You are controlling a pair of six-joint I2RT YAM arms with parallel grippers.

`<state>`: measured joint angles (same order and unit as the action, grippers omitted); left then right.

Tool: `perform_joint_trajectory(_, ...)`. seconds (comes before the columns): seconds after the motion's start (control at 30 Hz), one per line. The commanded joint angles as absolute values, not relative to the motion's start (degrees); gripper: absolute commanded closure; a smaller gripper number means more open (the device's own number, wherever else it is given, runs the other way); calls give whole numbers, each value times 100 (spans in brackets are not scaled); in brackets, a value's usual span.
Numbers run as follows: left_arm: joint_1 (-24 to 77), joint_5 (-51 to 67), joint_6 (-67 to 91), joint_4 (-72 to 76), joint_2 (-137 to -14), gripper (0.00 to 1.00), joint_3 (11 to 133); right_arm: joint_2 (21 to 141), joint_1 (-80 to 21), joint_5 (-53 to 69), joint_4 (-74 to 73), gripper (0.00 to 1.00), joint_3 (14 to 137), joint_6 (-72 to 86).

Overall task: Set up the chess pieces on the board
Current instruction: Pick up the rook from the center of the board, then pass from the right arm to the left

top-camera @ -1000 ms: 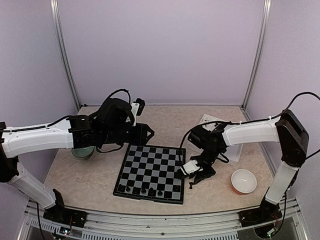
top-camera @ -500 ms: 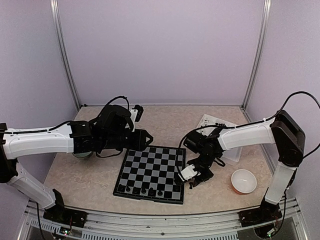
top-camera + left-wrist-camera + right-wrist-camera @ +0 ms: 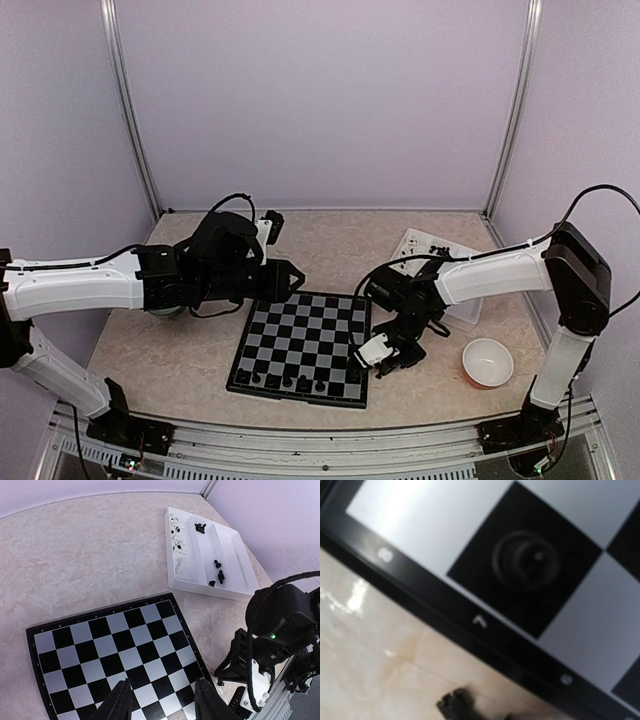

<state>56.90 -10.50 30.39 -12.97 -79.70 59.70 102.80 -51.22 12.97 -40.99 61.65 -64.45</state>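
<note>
Chess pieces (image 3: pixel 288 381) lined along the nearest row of the board (image 3: pixel 300 330), one on a black edge square under the right wrist camera. Right gripper (image 3: pixel 388 360) low at the near right corner; jaw gap not discernible. Farther back, left gripper (image 3: pixel 162 705) above the board, fingers (image 3: pixel 119 705) apart, nothing between. Beyond, white tray (image 3: pixel 232 560) holding more black pieces.

Mid-table, the board (image 3: pixel 305 335), with chess pieces (image 3: pixel 272 381) lined along its near row. Behind and right, a tray (image 3: pixel 418 241) with more pieces inside. Nearer on the right, a bowl (image 3: pixel 488 362).
</note>
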Motion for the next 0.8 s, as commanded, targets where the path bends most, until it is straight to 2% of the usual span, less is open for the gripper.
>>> perform_joint_trajectory(0.0, 5675, -994, 3138, -1048, -7743, 56, 5818, 10166, -5056, 1285, -4183, 87, 5932, -6053)
perform_joint_trajectory(0.43, 6109, -973, 2867, -207, -8063, 57, 6199, 9276, -3620, 5052, -3715, 90, 6654, -3622)
perform_joint_trajectory(0.77, 6625, -471, 2668, -295, -9176, 57, 7082, 9575, -3518, 5981, -3675, 90, 7196, -2954)
